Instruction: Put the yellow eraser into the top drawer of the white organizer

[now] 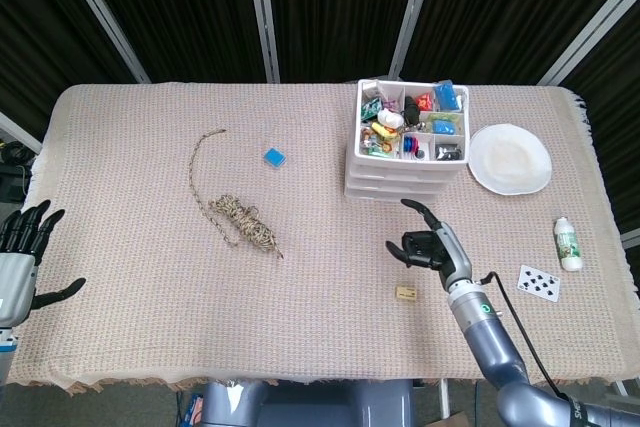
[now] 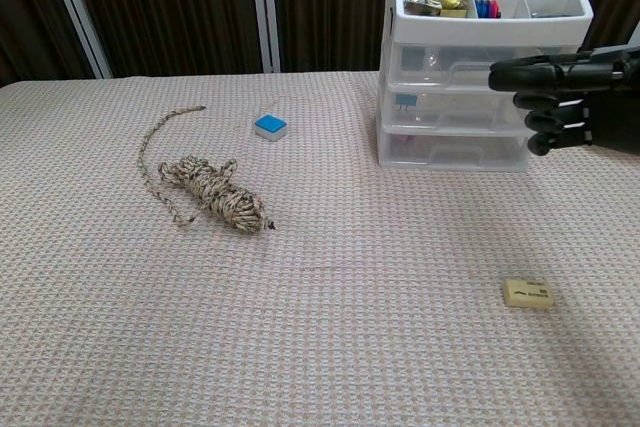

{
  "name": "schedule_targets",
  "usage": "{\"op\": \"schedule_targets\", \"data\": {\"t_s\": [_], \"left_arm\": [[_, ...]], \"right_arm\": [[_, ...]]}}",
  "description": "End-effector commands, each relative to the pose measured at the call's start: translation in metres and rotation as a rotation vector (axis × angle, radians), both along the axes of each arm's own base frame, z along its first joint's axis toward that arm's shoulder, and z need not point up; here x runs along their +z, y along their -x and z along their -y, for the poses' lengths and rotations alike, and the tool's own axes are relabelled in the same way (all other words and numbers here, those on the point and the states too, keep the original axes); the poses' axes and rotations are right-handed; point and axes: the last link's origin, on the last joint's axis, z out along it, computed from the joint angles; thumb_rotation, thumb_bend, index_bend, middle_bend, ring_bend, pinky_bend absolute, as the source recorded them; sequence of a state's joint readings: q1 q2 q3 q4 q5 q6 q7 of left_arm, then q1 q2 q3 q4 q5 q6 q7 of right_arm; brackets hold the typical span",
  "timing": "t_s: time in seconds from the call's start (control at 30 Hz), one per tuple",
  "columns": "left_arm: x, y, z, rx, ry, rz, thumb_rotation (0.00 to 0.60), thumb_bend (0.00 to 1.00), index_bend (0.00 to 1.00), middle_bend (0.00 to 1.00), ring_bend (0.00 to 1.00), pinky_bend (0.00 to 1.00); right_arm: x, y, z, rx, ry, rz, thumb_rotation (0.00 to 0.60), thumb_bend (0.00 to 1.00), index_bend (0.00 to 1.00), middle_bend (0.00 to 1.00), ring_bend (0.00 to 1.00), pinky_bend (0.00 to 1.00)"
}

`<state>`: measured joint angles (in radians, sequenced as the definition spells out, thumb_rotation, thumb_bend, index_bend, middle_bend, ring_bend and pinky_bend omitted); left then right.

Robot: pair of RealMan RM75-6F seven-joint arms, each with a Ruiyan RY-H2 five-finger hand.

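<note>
The yellow eraser [image 1: 405, 293] [image 2: 527, 293] lies flat on the woven cloth, in front of the white organizer [image 1: 404, 173] [image 2: 470, 107]. All three organizer drawers are closed; the top one [image 2: 480, 66] sits under a tray full of small items. My right hand [image 1: 424, 242] [image 2: 565, 99] hovers above the cloth between the organizer and the eraser, fingers apart and lightly curled, holding nothing. My left hand [image 1: 22, 252] hovers open at the table's left edge, far from everything.
A coil of rope [image 1: 238, 217] [image 2: 208, 191] and a blue pad [image 1: 274, 157] [image 2: 270, 126] lie on the left half. A white plate [image 1: 510, 158], a small bottle [image 1: 568, 243] and a playing card [image 1: 538, 283] sit to the right.
</note>
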<state>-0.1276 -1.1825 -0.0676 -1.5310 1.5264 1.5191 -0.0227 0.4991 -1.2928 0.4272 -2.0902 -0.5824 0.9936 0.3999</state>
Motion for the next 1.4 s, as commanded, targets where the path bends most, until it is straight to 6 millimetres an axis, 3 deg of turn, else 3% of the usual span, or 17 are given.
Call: {"op": "schedule_targets", "data": {"t_s": [0.03,0.63,1.4], "left_arm": [[0.0,0.0,0.0,0.002,-0.001,-0.001,0.6,0.0,0.08,0.0,0.0,0.0],[0.0,0.001,-0.001,0.011,-0.001,0.002,0.6,0.0,0.08,0.0,0.0,0.0],[-0.001,0.001,-0.002,0.026,0.0,-0.006,0.6,0.0,0.08,0.0,0.0,0.0]], "right_arm": [[-0.01,-0.003,0.005,-0.02,-0.014,0.016,0.6,0.19,0.16,0.83,0.79,0.68],[-0.037,-0.006,0.046,-0.139,-0.007,0.063,0.6,0.19,0.16,0.83,0.79,0.68],[-0.041,-0.004,0.076,-0.183,0.045,0.063,0.6,0.2,0.19,0.83,0.79,0.68]]}}
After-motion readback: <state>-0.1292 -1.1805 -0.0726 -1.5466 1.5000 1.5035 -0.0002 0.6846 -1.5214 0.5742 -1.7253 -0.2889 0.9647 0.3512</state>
